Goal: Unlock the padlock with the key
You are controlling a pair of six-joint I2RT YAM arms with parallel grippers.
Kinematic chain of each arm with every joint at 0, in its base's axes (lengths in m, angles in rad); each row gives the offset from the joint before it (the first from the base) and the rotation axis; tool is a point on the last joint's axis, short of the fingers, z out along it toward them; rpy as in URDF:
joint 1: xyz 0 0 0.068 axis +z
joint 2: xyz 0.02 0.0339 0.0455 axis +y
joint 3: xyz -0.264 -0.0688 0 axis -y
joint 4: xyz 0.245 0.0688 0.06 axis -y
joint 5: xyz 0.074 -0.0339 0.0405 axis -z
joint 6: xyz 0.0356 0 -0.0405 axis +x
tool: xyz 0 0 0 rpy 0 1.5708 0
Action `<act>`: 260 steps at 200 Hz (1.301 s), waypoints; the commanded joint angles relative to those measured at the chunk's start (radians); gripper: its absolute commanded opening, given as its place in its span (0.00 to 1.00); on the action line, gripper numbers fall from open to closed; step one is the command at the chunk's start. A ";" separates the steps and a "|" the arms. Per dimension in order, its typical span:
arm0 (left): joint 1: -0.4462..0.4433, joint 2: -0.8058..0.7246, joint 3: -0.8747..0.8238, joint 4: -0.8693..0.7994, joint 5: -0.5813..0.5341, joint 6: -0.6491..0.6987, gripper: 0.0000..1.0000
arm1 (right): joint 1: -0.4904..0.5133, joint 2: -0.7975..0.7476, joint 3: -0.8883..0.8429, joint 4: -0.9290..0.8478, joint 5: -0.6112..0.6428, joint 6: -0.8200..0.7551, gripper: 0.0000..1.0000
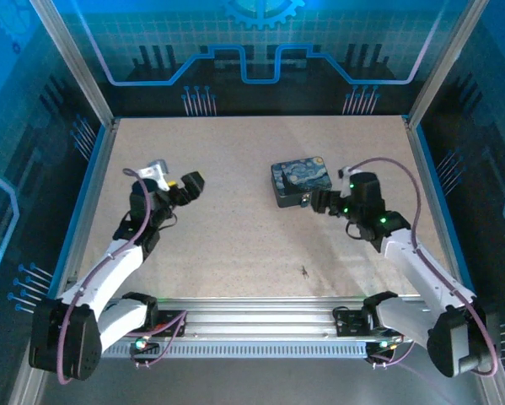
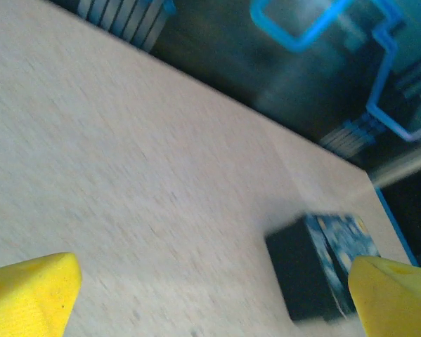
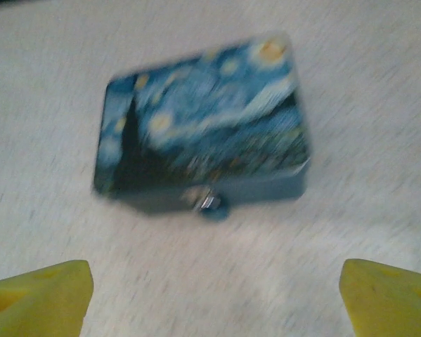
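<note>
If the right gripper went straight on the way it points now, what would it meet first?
Probably the padlock on the near wall of the tin box: it sits straight ahead of the open right gripper, with bare table between. The view is blurred, so the gap is hard to judge.

The padlock (image 3: 209, 204) is a tiny silver-and-dark piece hanging at the middle of the tin box's (image 3: 196, 119) near side wall, just below the centre of the right wrist view. It touches the box; blur hides its shackle and whether it is shut. The key (image 1: 304, 271) is a tiny dark sliver lying flat on the bare table, lower right of centre in the top view, well apart from the padlock.
</note>
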 commanded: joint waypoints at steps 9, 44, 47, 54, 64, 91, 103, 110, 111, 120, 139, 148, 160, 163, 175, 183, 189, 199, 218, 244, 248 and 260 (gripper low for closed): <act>-0.125 -0.018 -0.013 -0.064 0.011 -0.141 0.99 | 0.144 -0.001 -0.008 -0.294 -0.013 0.126 0.85; -0.260 0.051 -0.035 0.045 -0.023 -0.191 0.99 | 0.318 0.054 -0.025 -0.398 -0.002 0.202 0.79; -0.269 0.057 -0.037 0.058 -0.027 -0.192 0.99 | 0.332 0.063 -0.027 -0.404 -0.004 0.204 0.78; -0.285 0.072 -0.041 0.084 -0.032 -0.194 0.99 | 0.368 0.080 -0.030 -0.419 0.002 0.217 0.77; -0.297 0.092 -0.043 0.113 -0.037 -0.195 0.99 | 0.414 0.113 -0.034 -0.427 0.015 0.235 0.74; -0.301 0.131 -0.030 0.132 -0.034 -0.193 0.99 | 0.509 0.224 -0.029 -0.417 0.040 0.261 0.67; -0.302 0.137 -0.029 0.131 -0.034 -0.192 0.99 | 0.538 0.280 -0.008 -0.421 0.057 0.267 0.64; -0.301 0.136 -0.029 0.131 -0.035 -0.190 0.99 | 0.552 0.309 0.004 -0.426 0.065 0.268 0.62; -0.302 0.135 -0.028 0.131 -0.035 -0.189 0.99 | 0.554 0.314 0.006 -0.427 0.067 0.269 0.61; -0.302 0.133 -0.029 0.128 -0.038 -0.188 0.99 | 0.570 0.351 0.023 -0.435 0.079 0.269 0.59; -0.302 0.127 -0.031 0.122 -0.040 -0.183 0.99 | 0.596 0.409 0.045 -0.458 0.097 0.271 0.55; -0.302 0.125 -0.030 0.120 -0.039 -0.182 0.99 | 0.603 0.427 0.050 -0.461 0.101 0.272 0.53; -0.302 0.121 -0.030 0.116 -0.042 -0.180 0.99 | 0.609 0.442 0.050 -0.458 0.101 0.277 0.51; -0.301 0.121 -0.031 0.117 -0.042 -0.180 0.99 | 0.609 0.443 0.049 -0.455 0.098 0.277 0.50; -0.302 0.121 -0.030 0.114 -0.043 -0.177 0.99 | 0.612 0.446 0.047 -0.443 0.092 0.280 0.48; -0.302 0.120 -0.030 0.114 -0.043 -0.177 0.99 | 0.612 0.447 0.045 -0.440 0.092 0.284 0.47; -0.302 0.119 -0.029 0.113 -0.042 -0.175 0.99 | 0.612 0.447 0.045 -0.440 0.093 0.286 0.46; -0.302 0.118 -0.029 0.113 -0.041 -0.176 0.99 | 0.613 0.447 0.044 -0.442 0.098 0.286 0.44; -0.302 0.118 -0.027 0.112 -0.040 -0.175 0.99 | 0.613 0.445 0.040 -0.446 0.109 0.287 0.40; -0.302 0.118 -0.024 0.109 -0.036 -0.177 0.99 | 0.613 0.447 0.033 -0.446 0.125 0.292 0.37; -0.302 0.118 -0.023 0.108 -0.035 -0.176 0.99 | 0.613 0.447 0.032 -0.446 0.127 0.292 0.37; -0.301 0.117 -0.021 0.105 -0.034 -0.175 0.99 | 0.612 0.447 0.031 -0.450 0.136 0.295 0.35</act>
